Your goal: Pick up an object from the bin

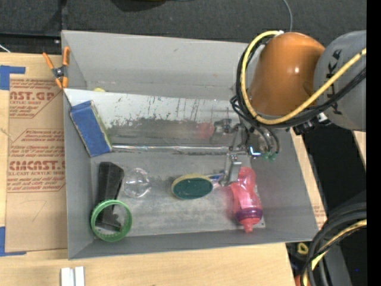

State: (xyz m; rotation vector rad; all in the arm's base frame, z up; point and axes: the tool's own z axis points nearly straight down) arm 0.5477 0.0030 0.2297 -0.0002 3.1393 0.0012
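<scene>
Pink bottle [245, 200] by claw [233, 170] (right wall)

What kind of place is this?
Probably a robot lab or test bench: a big robot arm reaches into a grey metal bin holding odd loose things, like a pink bottle and a blue block.

— Where does your arm sit?
— My arm [351, 82] reaches in from the right, grey, and bends down at the wrist under the rounded orange cover [284, 70].
— And the cables?
— My black and yellow cables [245, 82] loop round that cover's left side.
— Your gripper?
— My gripper [233, 162] hangs below and left of the cover, pointing down, set low.
</scene>
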